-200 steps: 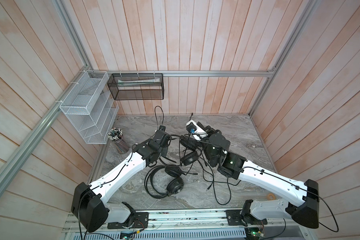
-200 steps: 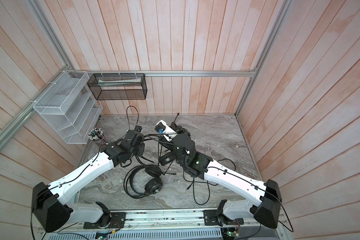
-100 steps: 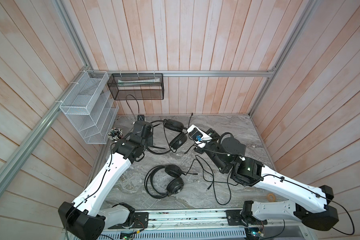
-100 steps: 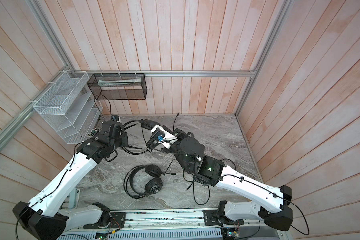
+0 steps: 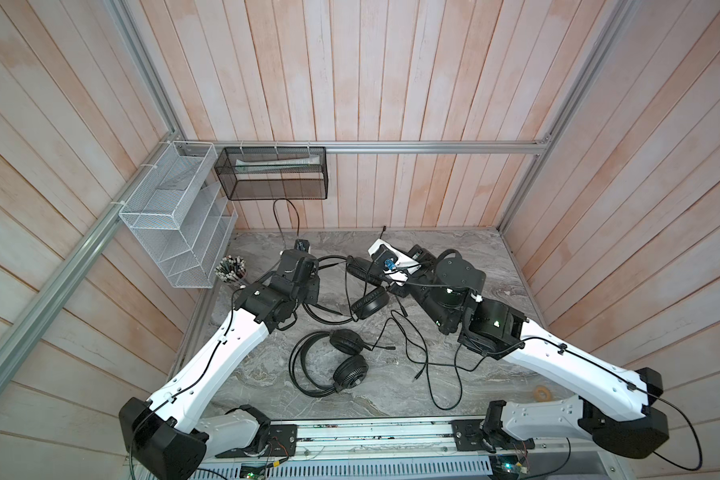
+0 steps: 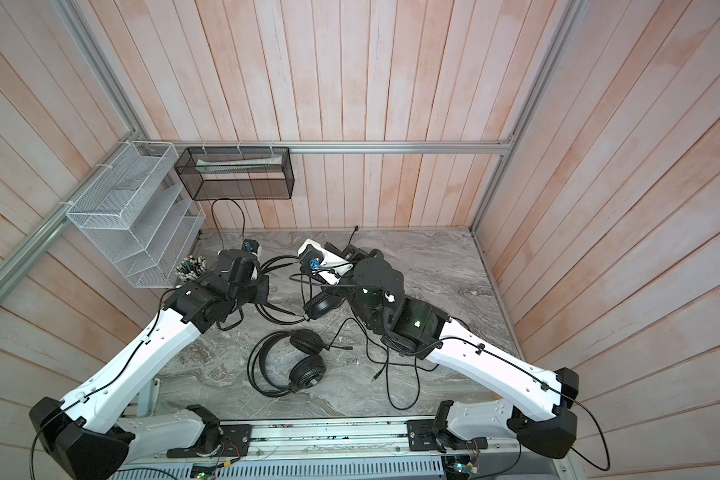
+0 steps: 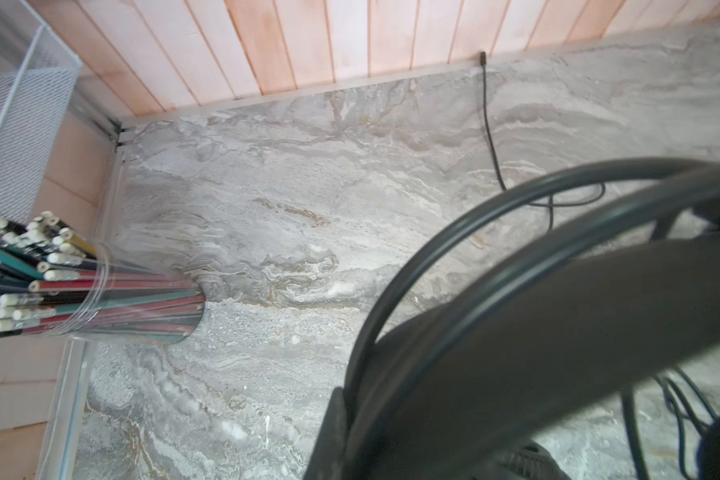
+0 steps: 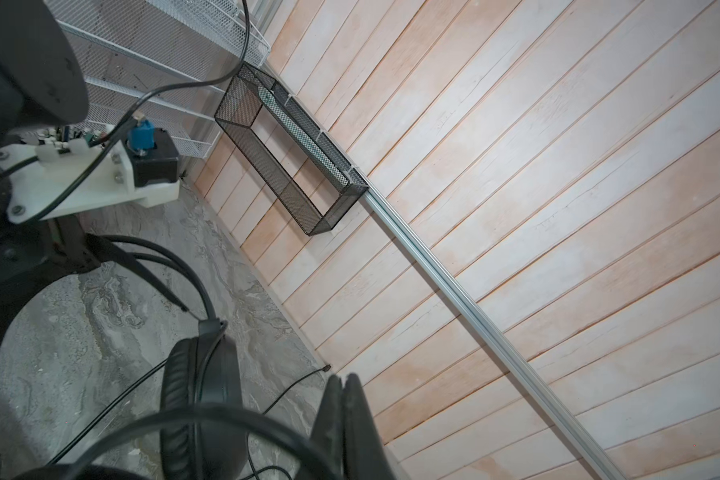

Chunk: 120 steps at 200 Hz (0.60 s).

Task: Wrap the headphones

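as left end effector point(image 5: 312, 266) grips one headset point(image 5: 368, 302), another point(image 5: 350, 372) lies flat.

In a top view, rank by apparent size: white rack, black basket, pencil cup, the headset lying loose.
1. white rack
2. black basket and loose headset: look alike, and the basket hangs nearer the camera, so unranked
3. pencil cup

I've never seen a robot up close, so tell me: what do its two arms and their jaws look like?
The left arm and right arm match: smooth white shells between chunky black joints, a thin black cable clipped along each. A small green light shows on the right one; the right gripper has slim black jaws.
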Tool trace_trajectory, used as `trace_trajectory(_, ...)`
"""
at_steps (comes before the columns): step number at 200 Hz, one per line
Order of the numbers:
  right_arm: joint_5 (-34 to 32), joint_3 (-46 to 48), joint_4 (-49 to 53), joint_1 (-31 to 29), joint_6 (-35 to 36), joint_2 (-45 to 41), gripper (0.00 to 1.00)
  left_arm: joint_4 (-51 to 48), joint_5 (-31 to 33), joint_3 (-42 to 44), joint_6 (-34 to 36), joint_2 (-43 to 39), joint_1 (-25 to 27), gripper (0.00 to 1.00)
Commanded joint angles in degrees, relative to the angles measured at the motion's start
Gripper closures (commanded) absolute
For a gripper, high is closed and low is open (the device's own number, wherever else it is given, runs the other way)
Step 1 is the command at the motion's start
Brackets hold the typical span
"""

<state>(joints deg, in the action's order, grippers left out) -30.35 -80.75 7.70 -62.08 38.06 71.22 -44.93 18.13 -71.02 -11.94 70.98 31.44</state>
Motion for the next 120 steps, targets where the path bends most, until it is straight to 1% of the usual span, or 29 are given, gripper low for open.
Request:
trace_trajectory(1, 4.1, -4.3, 3.2, 1.5, 1.0, 1.5, 1.00, 4.5, -2.3, 1.1, 0.7, 0.0, 1.7, 1.00)
trace_trajectory(19, 7.2, -6.2, 5.6, 3.0, 0.8, 3.3, 1.00, 5.7, -4.2, 2.1, 0.6, -0.6, 2.3, 1.00)
trace_trajectory(42, 10.1, -8.9, 8.5, 3.3, 0.6, 6.4, 1.00, 6.1, -5.5, 2.8, 0.7, -0.6, 4.1, 1.00)
trace_trajectory(69, 11.5, -11.1, 8.9, 3.4, 0.3, 8.9, 1.00, 6.2, -7.2, 3.0, -0.1, -0.3, 5.6, 1.00)
trace_trajectory(79, 12.3, -12.2, 10.4, 3.5, -0.2, 9.6, 1.00, 5.4, -6.3, 2.8, -1.6, 0.0, 5.5, 1.00)
trace_trajectory(85, 12.9, -12.3, 11.1, 3.3, -0.4, 9.7, 1.00, 4.6, -6.0, 2.5, -2.4, 0.3, 5.1, 1.00)
trace_trajectory(97, 12.9, -11.2, 10.9, 2.7, -0.2, 9.1, 1.00, 3.0, -8.5, 1.6, -3.9, 0.8, 3.2, 1.00)
trace_trajectory(105, 12.9, -9.9, 10.3, 2.2, 0.1, 8.3, 1.00, 2.6, -11.6, 1.6, -5.3, 0.8, 1.0, 1.00)
trace_trajectory(120, 12.5, -7.5, 8.9, 1.1, 0.3, 6.7, 1.00, 2.9, -19.4, 2.0, -7.6, 0.3, -4.3, 1.00)
